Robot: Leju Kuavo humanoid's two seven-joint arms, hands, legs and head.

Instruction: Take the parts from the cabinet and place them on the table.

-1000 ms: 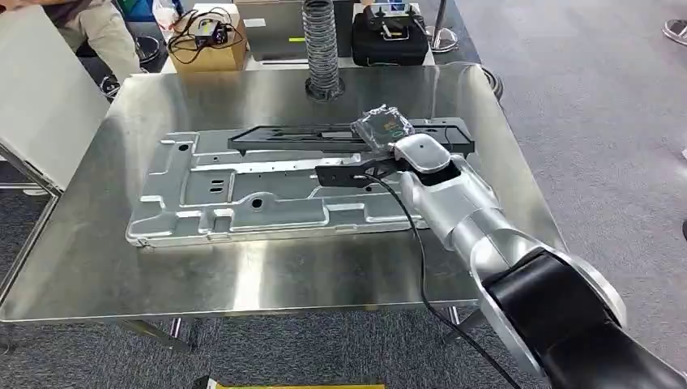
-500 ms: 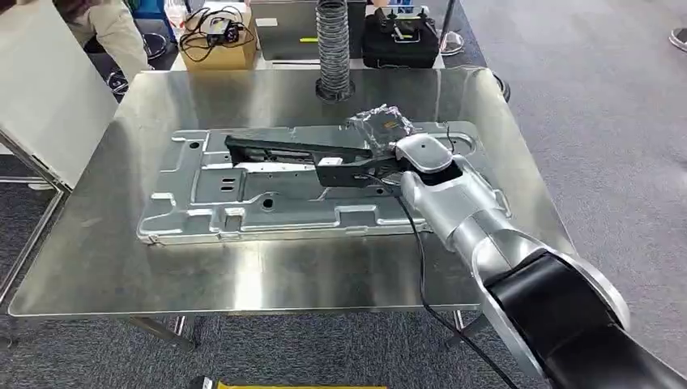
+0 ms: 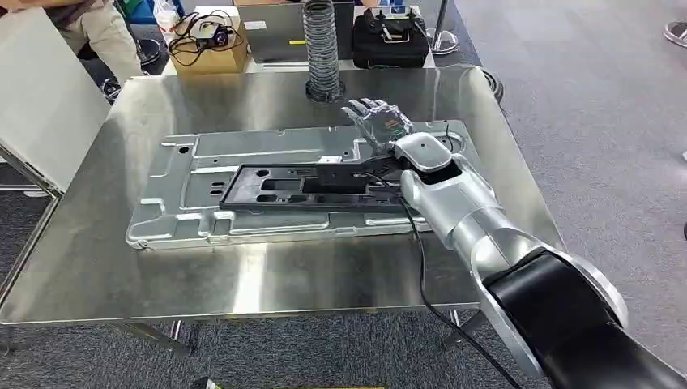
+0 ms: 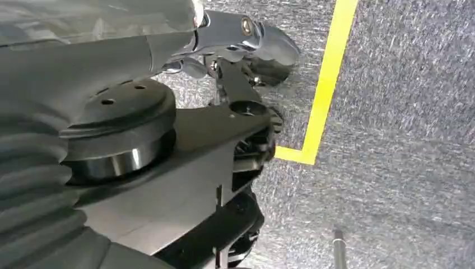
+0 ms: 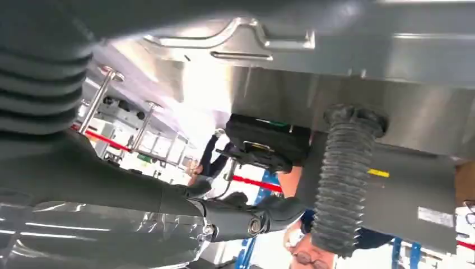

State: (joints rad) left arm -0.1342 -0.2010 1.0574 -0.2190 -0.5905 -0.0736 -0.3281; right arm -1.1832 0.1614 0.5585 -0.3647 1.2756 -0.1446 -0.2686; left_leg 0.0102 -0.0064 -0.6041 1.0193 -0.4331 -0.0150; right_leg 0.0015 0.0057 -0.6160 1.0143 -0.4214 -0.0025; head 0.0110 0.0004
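Two parts are lying stacked on the table point(image 3: 89, 267): black bracket point(image 3: 308, 188) flat atop grey panel point(image 3: 194, 215). Right hand point(image 3: 378, 123) is hovering at bracket's two o'clock, fingers spread, holding nothing; its wrist is hiding the bracket's right end.

Just inside the table's far edge a grey ribbed hose point(image 3: 322, 49) stands upright; beyond the edge are a cardboard box point(image 3: 209, 49) of tangled black cables to its left (a person point(image 3: 89, 28) nearby) and a black case point(image 3: 390, 34) right.
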